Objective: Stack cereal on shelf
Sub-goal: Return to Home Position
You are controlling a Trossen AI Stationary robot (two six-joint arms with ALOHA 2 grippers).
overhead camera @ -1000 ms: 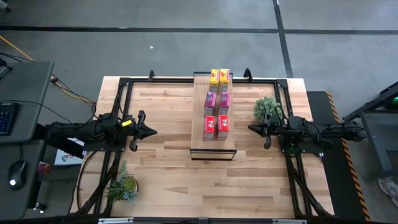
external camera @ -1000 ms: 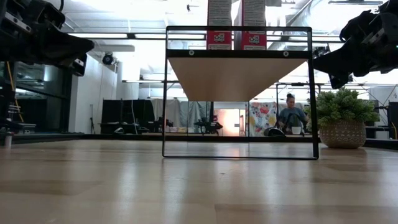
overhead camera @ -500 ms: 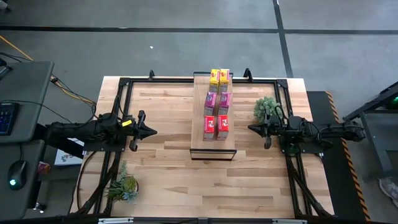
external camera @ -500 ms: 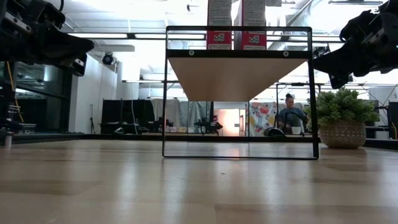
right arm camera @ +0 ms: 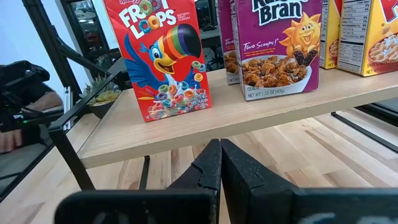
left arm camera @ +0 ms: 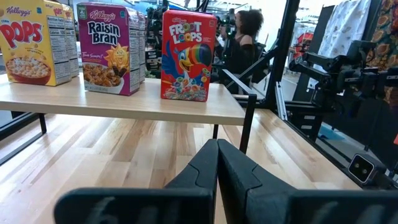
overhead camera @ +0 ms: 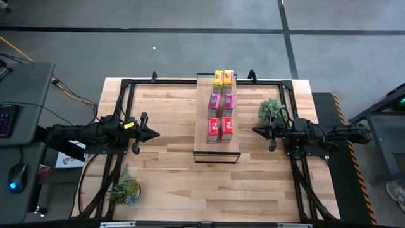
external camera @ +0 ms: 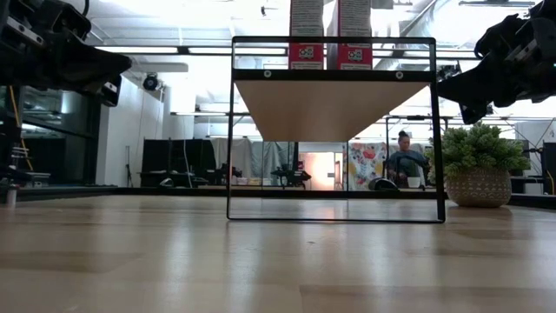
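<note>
**Six boxes on the shelf, both arms clear of it**

You have the cereal in three pairs down the shelf [overhead camera: 217, 151], all upright. The red Froot Loops boxes [overhead camera: 220, 128] are at the near end, the magenta Raisin Bran boxes [overhead camera: 222, 101] in the middle, and the yellow Corn Pops boxes [overhead camera: 223, 78] at the far end. The boxes in each pair stand close beside each other with printed fronts facing outward, which I judge leaves the labels readable from both sides.

Your left gripper [overhead camera: 154, 133] hovers over the table [overhead camera: 164, 171], apart from the shelf, its fingers [left arm camera: 202, 168] pressed together on nothing. Your right gripper [overhead camera: 256, 130] mirrors it on the other side, fingers [right arm camera: 239, 168] likewise closed and empty. Both point inward at the red pair. With nothing left to carry, this looks like a rest pose that gives the boxes room.

The table is pale butcher-block wood, bounded by a black frame [overhead camera: 130, 81]. One potted plant [overhead camera: 271, 111] sits just beside the right arm and a second plant [overhead camera: 125, 190] is near the left front corner. A desk [overhead camera: 25, 82] with a keyboard [overhead camera: 6, 120] and mouse [overhead camera: 16, 177] stands to the left. Beyond the table is a bright workshop, where a person [external camera: 406, 158] is far off.
</note>
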